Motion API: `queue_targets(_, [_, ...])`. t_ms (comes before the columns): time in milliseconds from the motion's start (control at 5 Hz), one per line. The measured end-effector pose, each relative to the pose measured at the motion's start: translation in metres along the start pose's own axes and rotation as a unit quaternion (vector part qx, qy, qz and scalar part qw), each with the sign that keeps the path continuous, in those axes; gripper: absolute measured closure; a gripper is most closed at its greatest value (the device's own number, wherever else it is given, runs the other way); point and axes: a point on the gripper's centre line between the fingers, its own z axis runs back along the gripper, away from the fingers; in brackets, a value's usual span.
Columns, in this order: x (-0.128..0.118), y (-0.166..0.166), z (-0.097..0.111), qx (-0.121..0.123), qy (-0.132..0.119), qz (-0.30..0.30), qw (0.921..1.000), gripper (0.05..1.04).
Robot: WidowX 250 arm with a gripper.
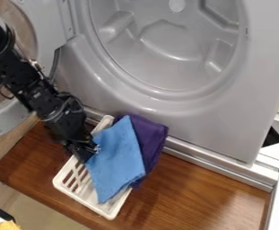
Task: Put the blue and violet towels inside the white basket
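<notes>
1. Beside the gripper (89, 152), at the near left edge of the blue towel (116, 155): gripper mostly closed; a grasp on the towel cannot be determined.
2. Right of the gripper: blue towel, laid slantwise across the white basket (76, 191) and covering much of its opening.
3. Farther right of the gripper: violet towel (151, 134), partly beneath the blue towel and extending beyond the basket's right side. Its hidden part cannot be assessed.
4. Below the gripper: the slotted, uncovered portion of the basket, placed at a slant on the brown wooden board (189, 193).
5. Above and right of the gripper: grey appliance (216, 126) with a round opening.
6. Above and left of the gripper: black arm (37, 92), in front of the appliance door (45, 22).
</notes>
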Motion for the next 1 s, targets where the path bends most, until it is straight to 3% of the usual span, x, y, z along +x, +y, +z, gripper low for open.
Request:
queue_targets(200, [-0.002, -0.003, 0.000, -0.001, 0.013, 0.000, 0.9999, 0.422])
queue_targets(400, [-0.006, -0.009, 0.013, 0.005, 0.009, -0.003, 0.9999, 0.137])
queue_targets(600, [-0.010, -0.015, 0.028, 0.004, 0.007, 0.000, 1.0000, 0.081])
queue_targets(800, [-0.017, -0.019, 0.049, 0.012, -0.010, 0.013, 0.9998, 0.083])
queue_targets(1000, [-0.022, -0.027, 0.068, 0.021, -0.011, 0.008, 0.9997, 0.083])
